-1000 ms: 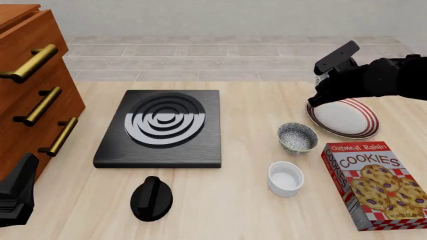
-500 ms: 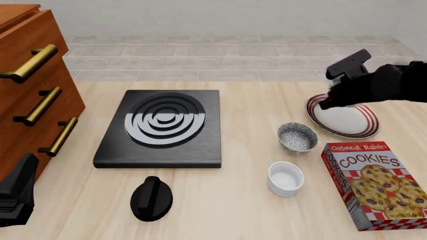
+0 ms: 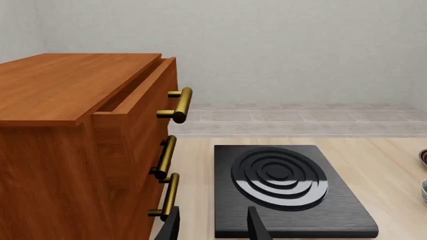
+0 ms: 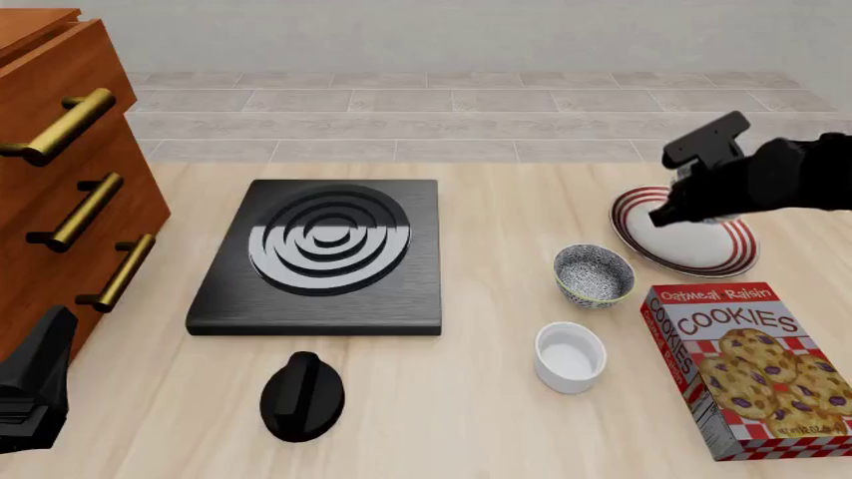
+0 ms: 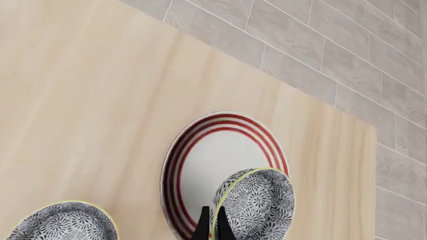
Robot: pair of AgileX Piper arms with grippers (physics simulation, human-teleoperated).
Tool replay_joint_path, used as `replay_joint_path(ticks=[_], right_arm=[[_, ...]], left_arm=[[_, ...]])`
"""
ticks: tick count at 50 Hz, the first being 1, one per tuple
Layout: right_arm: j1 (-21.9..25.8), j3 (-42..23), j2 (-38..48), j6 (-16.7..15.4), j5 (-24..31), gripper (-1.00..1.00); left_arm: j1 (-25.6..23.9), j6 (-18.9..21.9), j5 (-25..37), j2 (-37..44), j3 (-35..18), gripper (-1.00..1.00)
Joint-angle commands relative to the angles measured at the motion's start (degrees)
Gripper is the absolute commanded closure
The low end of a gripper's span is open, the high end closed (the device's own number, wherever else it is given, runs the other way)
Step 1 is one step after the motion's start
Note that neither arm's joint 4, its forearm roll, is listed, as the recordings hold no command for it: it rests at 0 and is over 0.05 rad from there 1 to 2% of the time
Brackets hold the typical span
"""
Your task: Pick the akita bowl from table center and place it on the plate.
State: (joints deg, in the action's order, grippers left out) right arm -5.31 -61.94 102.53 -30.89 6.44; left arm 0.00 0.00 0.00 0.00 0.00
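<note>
Speckled akita bowl (image 5: 257,207) pinched by rim in right gripper (image 5: 211,226) over plate (image 5: 200,165), lowering & release left; 2nd bowl (image 4: 594,274) untouched.

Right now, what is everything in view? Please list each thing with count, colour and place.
Held speckled round bowl: one, grey-white, in the right claw over the plate.
Free speckled round bowl: one, grey-white, on the table beside the plate.
Round striped plate: one, white with dark-red stripes, far right.
Small plain cup: one, white, nearer than the free bowl.
Cardboard cookie box: one, red and white, near right.
Square burner slab: one, black, centre-left.
Round knob: one, black, nearer than the slab.
Wooden drawer chest: one, brown, left.
Left claw: black, open.
Right claw: black, shut on the bowl rim.
</note>
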Motion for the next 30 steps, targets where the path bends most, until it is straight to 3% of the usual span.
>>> replay_joint_path(ticks=[1, 18, 30], right_arm=[[-1.38, -0.14, 1.92, -1.29, -1.41, 1.0], [-0.34, -1.03, 4.06, -0.24, -1.77, 1.0], [-1.38, -2.39, 6.58, -1.4, -2.41, 1.0]], left_arm=[[0.0, 0.0, 0.0, 0.0, 0.0, -1.0], [0.0, 0.0, 0.0, 0.0, 0.0, -1.0], [0.0, 0.0, 0.0, 0.0, 0.0, -1.0]])
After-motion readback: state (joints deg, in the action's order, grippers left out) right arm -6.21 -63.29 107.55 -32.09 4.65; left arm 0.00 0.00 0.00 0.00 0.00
